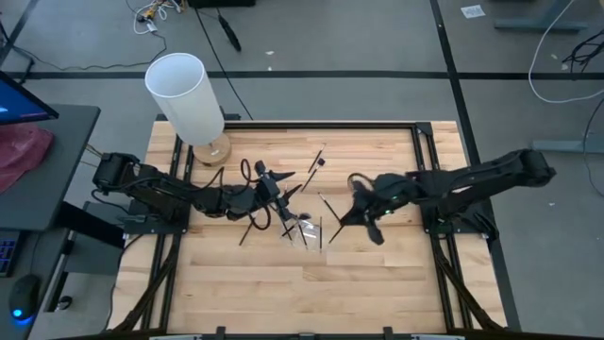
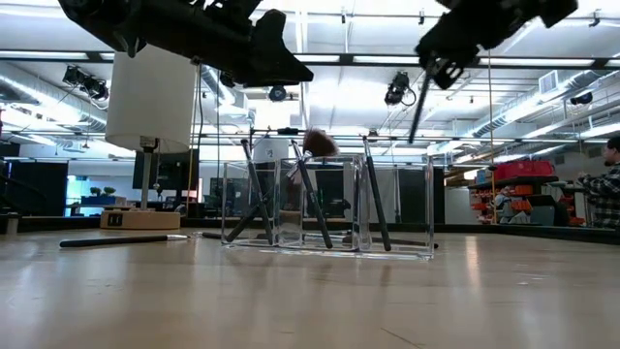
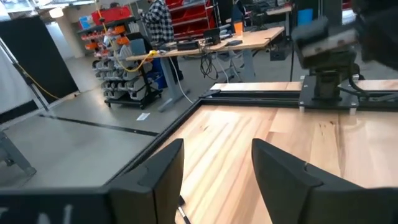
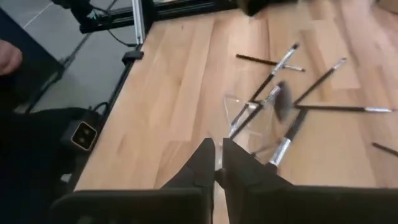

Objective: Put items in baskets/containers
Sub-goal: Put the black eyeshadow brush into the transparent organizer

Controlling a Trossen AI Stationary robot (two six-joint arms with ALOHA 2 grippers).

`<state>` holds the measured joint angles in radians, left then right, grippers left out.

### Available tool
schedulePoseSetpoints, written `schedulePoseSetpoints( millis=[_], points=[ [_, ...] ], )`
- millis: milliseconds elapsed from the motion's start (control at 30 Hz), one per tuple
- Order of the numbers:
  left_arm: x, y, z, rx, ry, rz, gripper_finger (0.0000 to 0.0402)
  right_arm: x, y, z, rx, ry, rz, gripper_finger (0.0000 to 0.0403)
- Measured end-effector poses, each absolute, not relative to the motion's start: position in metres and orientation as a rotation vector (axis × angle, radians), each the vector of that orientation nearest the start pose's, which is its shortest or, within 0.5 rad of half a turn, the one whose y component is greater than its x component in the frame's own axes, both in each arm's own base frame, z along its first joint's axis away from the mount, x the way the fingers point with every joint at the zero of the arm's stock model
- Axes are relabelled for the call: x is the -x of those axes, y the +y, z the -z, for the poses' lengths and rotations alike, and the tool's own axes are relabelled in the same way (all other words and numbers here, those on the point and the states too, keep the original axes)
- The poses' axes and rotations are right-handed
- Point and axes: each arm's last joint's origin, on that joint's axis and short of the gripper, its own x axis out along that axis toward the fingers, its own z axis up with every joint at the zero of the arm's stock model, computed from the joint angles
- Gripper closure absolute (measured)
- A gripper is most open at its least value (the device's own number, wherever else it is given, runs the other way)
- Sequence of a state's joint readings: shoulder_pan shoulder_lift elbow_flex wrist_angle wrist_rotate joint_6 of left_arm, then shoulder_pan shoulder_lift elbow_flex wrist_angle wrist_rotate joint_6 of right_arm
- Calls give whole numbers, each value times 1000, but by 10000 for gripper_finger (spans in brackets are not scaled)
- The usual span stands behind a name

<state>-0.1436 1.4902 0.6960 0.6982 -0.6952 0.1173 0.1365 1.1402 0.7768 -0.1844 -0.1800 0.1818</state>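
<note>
Overhead, left end effector [image 1: 276,181] open above clear holder [image 2: 329,218], brushes [image 2: 312,199] inside

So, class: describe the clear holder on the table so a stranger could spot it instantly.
Start at the tall white cylinder at the wooden table's far left corner, then look to the table's middle, between the two arms. There stands the clear holder, a low see-through box with compartments. It alone has black brushes leaning upright inside it; others lie flat on the wood.

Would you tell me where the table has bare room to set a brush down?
The near strip of the table, below the clear holder, is bare. It is crowded mid-table: loose brushes lie around the holder, under the left gripper and right gripper.
</note>
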Motion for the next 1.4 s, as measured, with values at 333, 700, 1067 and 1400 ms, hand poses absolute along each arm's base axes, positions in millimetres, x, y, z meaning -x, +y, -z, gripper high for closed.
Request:
schedulePoseSetpoints(
  millis=[333, 700, 1067, 1400],
  points=[
    [-302, -25, -223, -152, 139, -543, 216, -277, 45, -240, -158, 694, -337, 388],
    [-302, -25, -222, -141, 149, -543, 216, -292, 37, -216, -176, 761, -327, 384],
    [-302, -25, -222, -131, 146, -544, 216, -294, 32, -215, -159, 751, -321, 356],
    [-302, -25, -222, -122, 143, -545, 216, -295, 23, -215, -167, 748, -283, 305]
  ],
)
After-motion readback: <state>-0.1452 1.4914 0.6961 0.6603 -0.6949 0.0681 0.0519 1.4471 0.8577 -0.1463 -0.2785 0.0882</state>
